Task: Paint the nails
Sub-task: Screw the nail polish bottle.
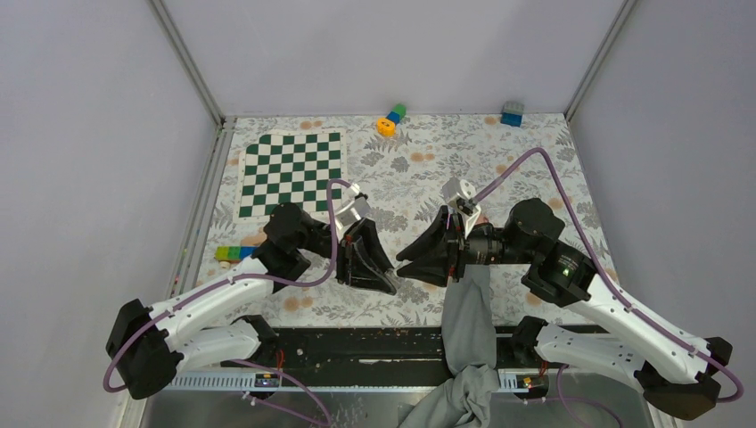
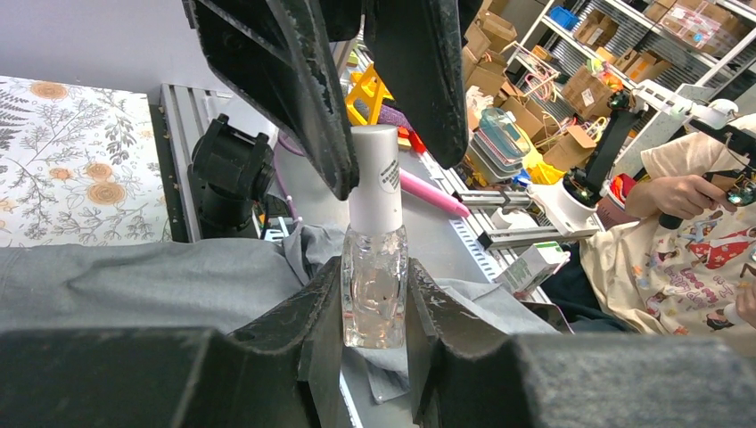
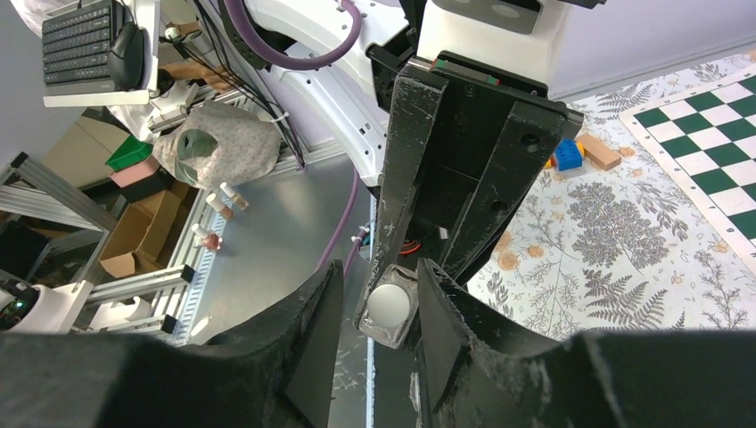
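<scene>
- The left gripper (image 2: 373,267) is clamped on a small nail polish bottle (image 2: 374,299) and holds it upright above a grey sleeve (image 1: 468,312).
- The right gripper (image 3: 379,272) has its jaws apart, 1 on each side of the bottle's white cap (image 2: 374,178), not yet gripping it.
- To do this step well, centre the cap between the 2 jaws, close firmly, then twist it off. The bottle must not tilt or slip.
- The bottle is clear glass holding clear liquid.
- The nails are hidden. The sleeve runs from the near edge of the table (image 1: 392,169) to under the right gripper, so the hand probably lies there.
</scene>
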Controlling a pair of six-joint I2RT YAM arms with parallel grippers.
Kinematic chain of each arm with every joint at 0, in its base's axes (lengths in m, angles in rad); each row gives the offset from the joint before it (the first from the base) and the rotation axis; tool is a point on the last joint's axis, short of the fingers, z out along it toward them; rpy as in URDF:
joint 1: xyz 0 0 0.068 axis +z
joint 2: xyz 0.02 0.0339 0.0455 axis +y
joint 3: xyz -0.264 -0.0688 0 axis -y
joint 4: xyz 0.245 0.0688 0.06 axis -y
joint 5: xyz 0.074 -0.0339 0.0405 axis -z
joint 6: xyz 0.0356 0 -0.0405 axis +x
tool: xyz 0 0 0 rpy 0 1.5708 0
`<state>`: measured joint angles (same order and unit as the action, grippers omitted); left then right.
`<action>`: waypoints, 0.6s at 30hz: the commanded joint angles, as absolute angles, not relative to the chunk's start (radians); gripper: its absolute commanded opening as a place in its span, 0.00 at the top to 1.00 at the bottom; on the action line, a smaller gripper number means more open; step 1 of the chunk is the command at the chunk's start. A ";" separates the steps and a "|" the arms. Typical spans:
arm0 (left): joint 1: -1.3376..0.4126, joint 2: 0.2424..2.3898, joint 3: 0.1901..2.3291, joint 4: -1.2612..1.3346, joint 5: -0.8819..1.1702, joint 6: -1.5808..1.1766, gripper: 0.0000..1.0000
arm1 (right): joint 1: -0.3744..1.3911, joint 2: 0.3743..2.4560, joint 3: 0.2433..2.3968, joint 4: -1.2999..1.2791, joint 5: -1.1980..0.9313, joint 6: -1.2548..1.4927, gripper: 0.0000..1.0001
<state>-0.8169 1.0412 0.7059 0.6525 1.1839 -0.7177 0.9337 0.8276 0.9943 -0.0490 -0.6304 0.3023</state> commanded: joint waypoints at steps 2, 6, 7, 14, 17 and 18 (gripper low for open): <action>-0.818 1.016 0.740 0.673 1.148 -0.685 1.00 | 0.942 0.829 0.994 -0.039 -0.645 0.306 0.59; -0.818 1.007 0.736 0.660 1.134 -0.670 1.00 | 0.944 0.833 0.994 -0.054 -0.646 0.303 0.61; -0.817 1.005 0.737 0.654 1.130 -0.664 1.00 | 0.943 0.832 0.993 -0.056 -0.647 0.302 0.61; -0.816 1.002 0.739 0.634 1.122 -0.651 1.00 | 0.943 0.832 0.987 -0.059 -0.643 0.301 0.64; -0.816 1.003 0.740 0.624 1.118 -0.644 1.00 | 0.945 0.838 0.990 -0.059 -0.645 0.302 0.68; -0.816 1.001 0.740 0.619 1.117 -0.641 1.00 | 0.945 0.839 0.992 -0.060 -0.647 0.301 0.69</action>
